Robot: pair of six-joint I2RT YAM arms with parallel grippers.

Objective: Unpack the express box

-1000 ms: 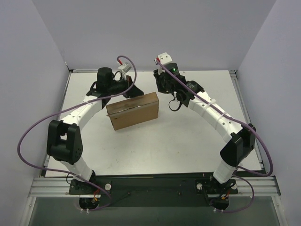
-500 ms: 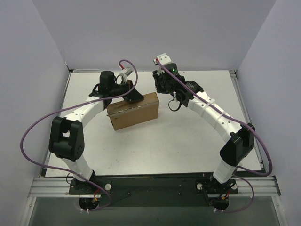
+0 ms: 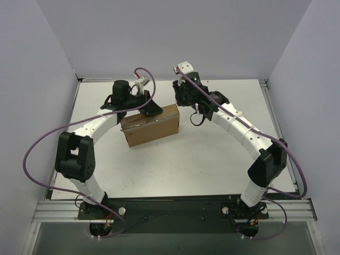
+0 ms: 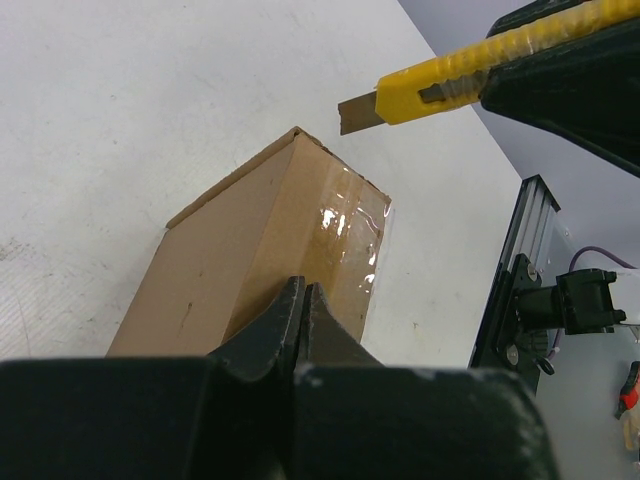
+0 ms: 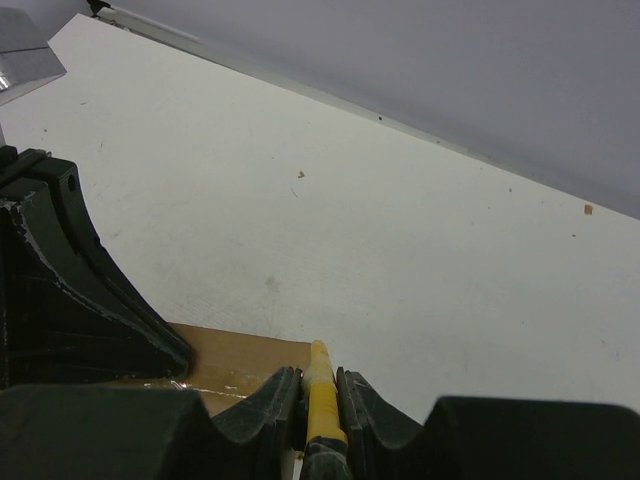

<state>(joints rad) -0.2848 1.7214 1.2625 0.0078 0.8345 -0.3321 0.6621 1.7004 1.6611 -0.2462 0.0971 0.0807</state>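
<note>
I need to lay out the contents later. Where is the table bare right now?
The widest bare patch of table lies between the express box and the arm bases, flanked by the left arm and right arm. The far right corner is bare too. It is crowded at the box's far edge, where both arms and the utility knife meet.

I am reading the express box [image 3: 150, 125] as a plain brown cardboard carton. It is standing on edge and closed on the white table [image 3: 212, 159], left of centre toward the far side and skewed to the table's edges. Glossy clear tape is showing on one face [image 4: 345, 235].
</note>
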